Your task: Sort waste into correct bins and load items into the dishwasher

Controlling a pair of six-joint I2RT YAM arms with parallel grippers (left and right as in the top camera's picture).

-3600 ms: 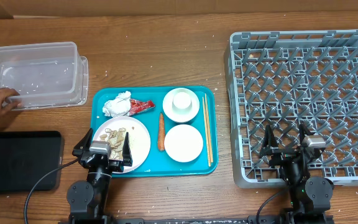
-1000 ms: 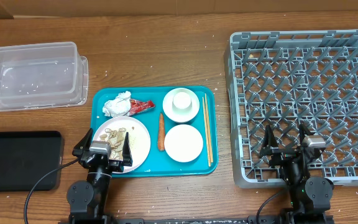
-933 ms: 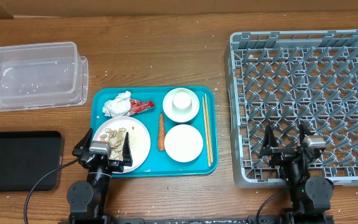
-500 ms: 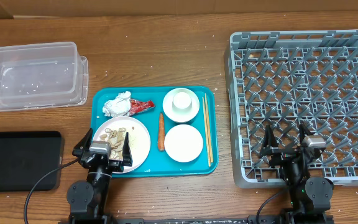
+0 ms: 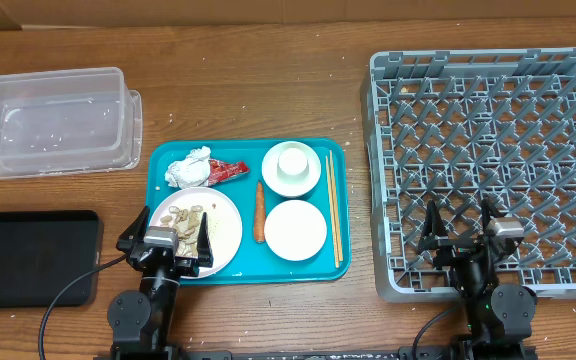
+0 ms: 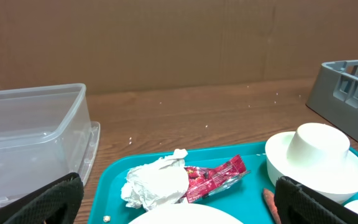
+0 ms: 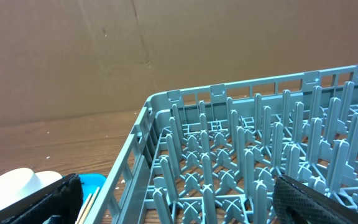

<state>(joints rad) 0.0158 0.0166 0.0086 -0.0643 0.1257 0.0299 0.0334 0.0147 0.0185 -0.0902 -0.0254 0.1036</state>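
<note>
Both arms are low at the near edge of the table (image 5: pixel 268 80), and nothing is held. The left gripper (image 5: pixel 173 226) has its jaws spread wide over the near part of the big plate (image 5: pixel 224 232). The beige scraps (image 5: pixel 185 214) lie on that plate just ahead of the jaws, roughly between the two fingers.

Further ahead, in the left wrist view, we see the crumpled napkin (image 6: pixel 155 183) touching the red wrapper (image 6: pixel 213 179). The carrot (image 5: pixel 259 211) lies just outside the right finger of this gripper. Past it sit an empty bowl (image 5: pixel 295 229) and, ahead of that, a second bowl (image 5: pixel 273 180) with the cup (image 5: pixel 294 160) upside down in it. A pair of chopsticks (image 5: pixel 334 210) runs along the far right side of the teal tray (image 5: pixel 248 148), which carries all of this.

The clear tub (image 5: pixel 58 72) is well ahead and to the left of these jaws. The black tray (image 5: pixel 28 255) is level with them and off to their left.

The right gripper (image 5: pixel 460 228) also has its jaws spread wide and empty. It hangs over the near left part of the grey rack (image 5: pixel 376 150), with pegs ahead of it and to its right. No crockery is in the rack.
</note>
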